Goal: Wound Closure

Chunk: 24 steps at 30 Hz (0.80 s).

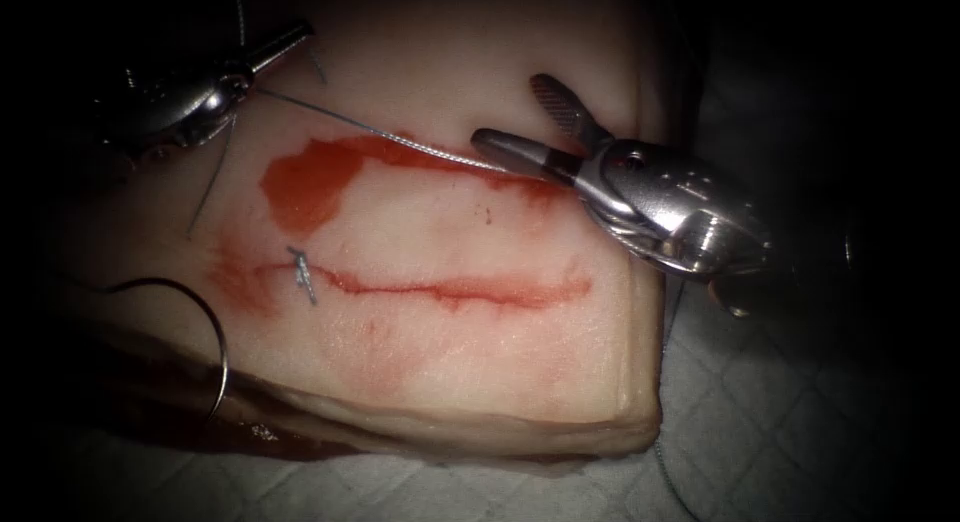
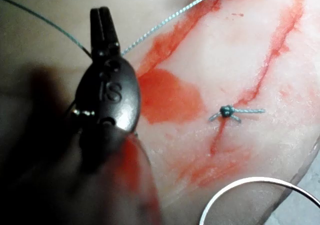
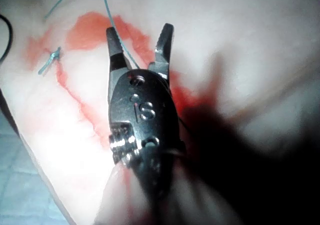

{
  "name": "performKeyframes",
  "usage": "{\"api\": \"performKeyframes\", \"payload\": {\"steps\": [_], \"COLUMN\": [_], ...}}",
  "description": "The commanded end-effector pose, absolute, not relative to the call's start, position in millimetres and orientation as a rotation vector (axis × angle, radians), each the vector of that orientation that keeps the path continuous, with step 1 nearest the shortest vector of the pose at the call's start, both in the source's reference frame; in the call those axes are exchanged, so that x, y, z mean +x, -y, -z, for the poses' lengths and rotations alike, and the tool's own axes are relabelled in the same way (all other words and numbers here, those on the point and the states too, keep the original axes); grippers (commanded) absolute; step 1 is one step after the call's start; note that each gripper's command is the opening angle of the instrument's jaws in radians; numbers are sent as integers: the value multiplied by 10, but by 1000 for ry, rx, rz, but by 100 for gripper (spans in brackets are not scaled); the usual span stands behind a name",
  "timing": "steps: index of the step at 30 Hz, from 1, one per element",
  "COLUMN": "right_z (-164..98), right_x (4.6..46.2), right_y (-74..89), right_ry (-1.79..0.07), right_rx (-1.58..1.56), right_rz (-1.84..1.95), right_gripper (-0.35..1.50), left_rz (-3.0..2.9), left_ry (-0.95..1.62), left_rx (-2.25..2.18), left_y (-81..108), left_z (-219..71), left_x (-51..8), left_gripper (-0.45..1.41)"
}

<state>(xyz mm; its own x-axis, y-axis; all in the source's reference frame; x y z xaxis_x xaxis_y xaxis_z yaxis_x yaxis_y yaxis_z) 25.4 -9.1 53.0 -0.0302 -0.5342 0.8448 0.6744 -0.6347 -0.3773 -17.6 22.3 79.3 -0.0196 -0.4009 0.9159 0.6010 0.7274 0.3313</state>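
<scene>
The right arm's pincer (image 1: pixel 508 110) stands with its jaws apart above the tissue (image 1: pixel 480 362), holding nothing. The thread (image 1: pixel 400 140) runs up to its lower jaw, and in the right wrist view (image 3: pixel 140 29) the strand passes between the spread jaws. Whether it touches the metal is hard to make out.

Nearest the endoscope, a quilted cloth (image 1: pixel 750 432) lies under the tissue's front edge. The curved needle (image 1: pixel 218 352) lies free at the tissue's left edge, beyond the left end of the cut (image 1: pixel 450 290), and neither tool holds it. It does not appear to be in the tissue. Its lower end fades into shadow, and the left wrist view (image 2: pixel 250 184) cuts off part of its arc.

Farther back, the cut runs crosswise. Near its left end sits a knot (image 1: pixel 300 272) with short tails, which the left wrist view (image 2: pixel 227 111) shows most plainly. Beyond the cut, a patch of red fluid (image 1: pixel 310 182) spreads over the tissue, and the taut thread crosses the back of it.

Farthest off, at the tissue's left rear corner, the left arm's pincer (image 1: pixel 298 32) has its jaws pressed together (image 2: pixel 102 15). The thread meets it at the base of the jaws. Whether it is clamped there or only passes behind cannot be told. A thinner strand hangs from this tool toward the needle's side.
</scene>
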Motion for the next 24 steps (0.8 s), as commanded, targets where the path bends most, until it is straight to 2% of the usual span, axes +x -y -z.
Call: {"api": "performKeyframes", "payload": {"steps": [1,2,4,12,13,14,15,16,20,22,24], "right_z": [-534,-534,-534,-534,-534,-534,-534,-534,-534,-534,-533], "right_x": [264,264,265,267,267,267,267,267,267,267,268], "right_y": [92,92,93,93,94,94,94,94,95,95,95], "right_ry": [158,159,159,161,162,162,166,166,162,162,162], "right_rx": [-1391,-1391,-1390,-1390,-1390,-1390,-1391,-1391,-1390,-1390,-1390], "right_rz": [1788,1788,1787,1787,1787,1787,1792,1792,1787,1787,1787], "right_gripper": [130,130,130,130,130,130,130,130,130,130,130], "left_rz": [802,802,794,709,708,713,720,726,676,649,643], "left_ry": [1356,1343,1326,1185,1177,1172,1162,1148,1156,1140,1118], "left_rx": [-185,-191,-203,-309,-317,-322,-330,-334,-238,-187,-172], "left_y": [-223,-222,-221,-232,-233,-233,-233,-232,-226,-224,-221], "left_z": [-803,-809,-813,-811,-812,-812,-812,-813,-817,-819,-823], "left_x": [-182,-182,-179,-148,-145,-142,-140,-139,-145,-151,-155], "left_gripper": [-43,-32,-45,-45,-28,-3,39,57,91,115,123]}}
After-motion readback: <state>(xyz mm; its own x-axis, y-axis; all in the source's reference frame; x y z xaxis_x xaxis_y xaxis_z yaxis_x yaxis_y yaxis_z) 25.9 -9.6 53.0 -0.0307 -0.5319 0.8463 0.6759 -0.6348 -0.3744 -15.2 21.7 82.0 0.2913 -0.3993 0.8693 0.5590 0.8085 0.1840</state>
